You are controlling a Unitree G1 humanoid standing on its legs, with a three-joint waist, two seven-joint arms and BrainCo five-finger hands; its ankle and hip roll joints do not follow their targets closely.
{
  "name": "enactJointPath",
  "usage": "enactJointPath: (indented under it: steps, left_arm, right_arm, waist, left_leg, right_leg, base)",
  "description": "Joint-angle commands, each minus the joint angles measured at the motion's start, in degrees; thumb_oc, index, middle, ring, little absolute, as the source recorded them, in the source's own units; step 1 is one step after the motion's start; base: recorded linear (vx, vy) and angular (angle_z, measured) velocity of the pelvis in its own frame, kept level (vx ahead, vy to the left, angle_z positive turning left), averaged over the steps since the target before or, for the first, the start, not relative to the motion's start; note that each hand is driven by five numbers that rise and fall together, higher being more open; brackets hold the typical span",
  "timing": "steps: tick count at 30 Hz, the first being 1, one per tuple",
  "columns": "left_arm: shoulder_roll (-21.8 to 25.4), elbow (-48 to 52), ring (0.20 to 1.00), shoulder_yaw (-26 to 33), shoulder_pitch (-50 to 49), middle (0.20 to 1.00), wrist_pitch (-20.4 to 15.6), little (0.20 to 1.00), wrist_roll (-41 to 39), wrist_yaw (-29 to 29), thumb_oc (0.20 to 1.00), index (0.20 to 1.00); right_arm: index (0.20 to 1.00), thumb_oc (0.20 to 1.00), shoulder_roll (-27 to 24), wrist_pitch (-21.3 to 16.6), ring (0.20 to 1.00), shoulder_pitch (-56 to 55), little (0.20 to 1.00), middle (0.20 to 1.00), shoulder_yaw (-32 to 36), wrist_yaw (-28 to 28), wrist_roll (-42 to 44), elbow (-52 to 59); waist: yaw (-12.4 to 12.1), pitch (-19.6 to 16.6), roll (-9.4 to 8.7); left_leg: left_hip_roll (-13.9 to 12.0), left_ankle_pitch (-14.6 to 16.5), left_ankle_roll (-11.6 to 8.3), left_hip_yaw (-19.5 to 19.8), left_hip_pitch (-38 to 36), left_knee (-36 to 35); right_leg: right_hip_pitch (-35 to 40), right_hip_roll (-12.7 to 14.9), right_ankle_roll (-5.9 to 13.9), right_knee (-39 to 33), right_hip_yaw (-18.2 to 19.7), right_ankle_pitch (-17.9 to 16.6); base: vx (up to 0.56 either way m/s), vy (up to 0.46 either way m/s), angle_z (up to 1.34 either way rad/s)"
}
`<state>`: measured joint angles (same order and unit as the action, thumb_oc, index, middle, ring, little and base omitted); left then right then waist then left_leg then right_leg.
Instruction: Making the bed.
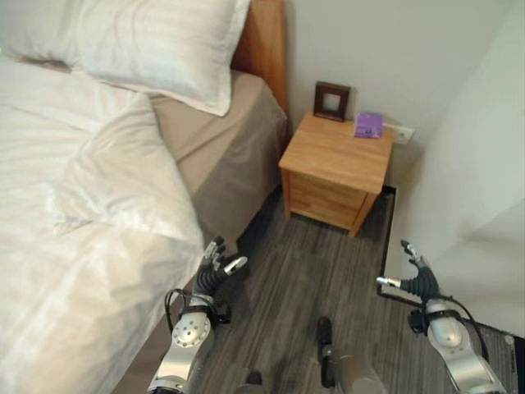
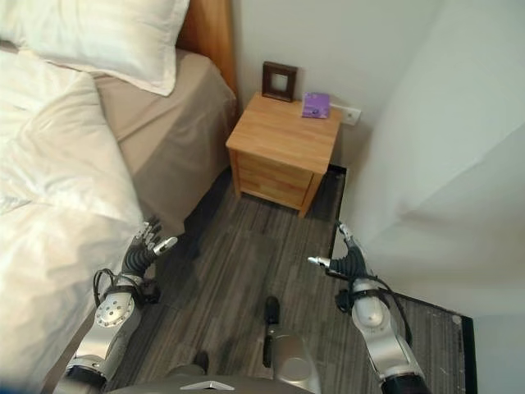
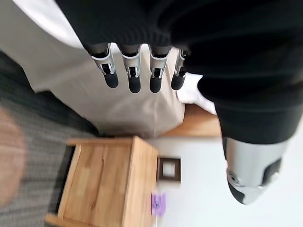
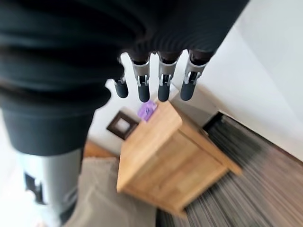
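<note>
At the lower left of the left eye view, the left hand (image 1: 215, 264) hangs in the air just beside the edge of the bed, fingers relaxed and spread, holding nothing; from this angle it seems to clear the cloth, though that is hard to tell. At the lower right, the right hand (image 1: 415, 274) is raised over the dark wood-grain floor (image 1: 303, 279), fingers loose and thumb stuck out to the side, also empty.

Filling the left side of the frame, the white duvet (image 1: 74, 238) lies rumpled across the bed, its upper corner folded back toward the middle left. Beyond that fold, the beige fitted sheet (image 1: 221, 139) is bare over the mattress corner and drapes down its side.

Farther up, at the top left, a white pillow (image 1: 156, 45) rests against the wooden headboard (image 1: 264, 45). In the upper middle, a wooden nightstand (image 1: 336, 168) stands just beside the bed, against the wall. On its back edge stand a small dark picture frame (image 1: 331, 101) and, near it, a purple object (image 1: 368, 125).
</note>
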<state>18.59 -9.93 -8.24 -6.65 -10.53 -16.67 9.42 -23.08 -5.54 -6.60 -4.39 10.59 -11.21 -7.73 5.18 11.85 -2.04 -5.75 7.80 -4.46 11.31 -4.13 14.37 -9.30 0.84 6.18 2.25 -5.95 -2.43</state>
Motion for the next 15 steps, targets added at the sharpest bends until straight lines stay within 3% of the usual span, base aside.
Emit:
enactJointPath:
  steps: [1,2,3,4,5,7,8,10,13,14,15]
  left_arm:
    - [1.0,4.2,1.000,2.6,3.3,1.000,-2.8,1.000,-0.9,0.2,1.000,1.000]
    - [1.1,4.2,1.000,2.6,3.4,1.000,-2.8,1.000,-0.9,0.2,1.000,1.000]
    - [1.3,4.8,1.000,2.6,3.9,1.000,-3.0,1.000,-1.2,0.3,1.000,1.000]
    - [1.3,4.9,1.000,2.6,3.9,1.000,-3.0,1.000,-1.2,0.4,1.000,1.000]
    - [0.9,4.7,1.000,2.7,3.7,1.000,-3.1,1.000,-1.3,0.4,1.000,1.000]
    - [0.5,4.9,1.000,2.8,3.4,1.000,-3.4,1.000,-1.4,0.2,1.000,1.000]
    - [0.3,4.6,1.000,2.8,3.5,1.000,-3.4,1.000,-1.2,0.3,1.000,1.000]
    - [0.4,4.4,1.000,2.8,3.7,1.000,-3.2,1.000,-1.2,0.4,1.000,1.000]
    - [0.3,4.5,1.000,2.7,3.5,1.000,-3.0,1.000,-1.1,0.3,1.000,1.000]
    - [0.3,4.6,1.000,3.0,2.8,1.000,-2.7,1.000,-1.1,0.0,1.000,1.000]
    - [0.4,4.8,1.000,3.0,2.5,1.000,-2.6,1.000,-1.1,-0.1,1.000,1.000]
  right_arm:
    - [1.000,1.000,-3.4,-2.7,1.000,2.9,1.000,1.000,0.3,1.2,1.7,3.4]
    - [1.000,1.000,-3.3,-2.7,1.000,3.0,1.000,1.000,0.3,1.2,1.7,3.3]
    - [1.000,1.000,-4.1,-1.8,1.000,5.1,1.000,1.000,-0.4,1.6,1.6,2.4]
    - [1.000,1.000,-4.1,-1.8,1.000,5.2,1.000,1.000,-0.4,1.6,1.6,2.3]
    - [1.000,1.000,-4.2,-1.6,1.000,5.9,1.000,1.000,-0.9,1.6,1.4,2.3]
    - [1.000,1.000,-4.1,-1.6,1.000,6.3,1.000,1.000,-1.3,1.6,1.3,2.4]
    - [1.000,1.000,-4.0,-1.5,1.000,7.1,1.000,1.000,-1.8,1.6,1.1,2.5]
    - [1.000,1.000,-3.8,-1.3,1.000,7.8,1.000,1.000,-2.6,1.9,0.7,2.1]
    - [1.000,1.000,-3.7,-1.2,1.000,7.8,1.000,1.000,-2.7,2.0,0.5,1.9]
    - [1.000,1.000,-3.0,-1.2,1.000,6.8,1.000,1.000,-2.6,1.5,0.4,2.5]
    - [1.000,1.000,-3.0,-1.1,1.000,6.5,1.000,1.000,-2.7,1.4,0.4,2.7]
  waist:
    - [-0.2,1.0,-1.81]
    - [-0.4,1.1,-1.58]
    - [-3.1,2.2,-2.70]
    - [-3.2,2.2,-2.68]
    - [-4.2,2.5,-2.63]
    - [-4.9,2.1,-2.29]
    - [-5.4,1.5,-1.29]
    - [-5.9,1.4,-0.41]
    - [-5.9,1.2,-0.61]
    - [-5.3,0.4,-0.54]
    - [-5.2,0.4,-0.62]
  left_leg:
    - [-1.0,-10.7,-3.04,-5.7,4.4,19.2]
    - [-1.3,-10.0,-2.92,-5.8,5.0,20.4]
    - [-2.4,-6.4,-1.95,-12.8,11.3,17.1]
    - [-2.5,-6.1,-1.88,-13.0,11.1,17.2]
    - [-1.6,-4.3,-1.29,-15.4,12.6,14.1]
    - [-1.0,-4.3,-0.38,-20.3,14.5,6.5]
    - [-1.8,-7.0,-0.25,-26.2,15.8,-0.5]
    - [-3.6,-11.0,-0.87,-32.7,16.1,-6.6]
    - [-4.0,-11.2,-1.74,-34.7,15.5,-8.9]
    - [-6.2,-12.2,-1.21,-40.2,14.0,-11.9]
    - [-5.8,-12.3,-1.18,-40.2,13.3,-12.8]
  right_leg:
    - [5.9,3.6,-1.51,-7.2,1.6,-0.4]
    - [5.8,3.3,-1.43,-7.2,1.7,-0.4]
    - [9.2,4.5,-1.51,-7.2,1.5,2.2]
    - [9.4,4.5,-1.43,-7.2,1.6,2.4]
    - [10.4,4.7,-1.28,-7.2,1.7,3.3]
    - [12.3,4.8,-1.09,-7.2,0.9,5.5]
    - [14.5,3.9,-0.96,-7.2,-0.1,7.9]
    - [17.3,3.3,-0.78,-7.2,-1.8,10.1]
    - [19.0,3.8,-0.32,-7.2,-2.7,11.5]
    - [21.4,4.2,0.53,-7.2,-5.2,11.6]
    - [21.8,4.3,0.74,-7.2,-5.3,11.7]
  base:
    - [0.19,-0.190,-0.39]
    - [0.61,-0.257,-0.54]
    - [0.40,-0.046,-0.53]
    - [0.55,-0.040,-0.43]
    - [0.27,0.056,-0.42]
    - [0.44,0.119,-0.24]
    - [0.53,0.173,0.08]
    - [0.41,0.129,0.27]
    - [0.32,0.104,0.41]
    - [0.31,0.117,0.17]
    - [0.44,0.183,0.40]
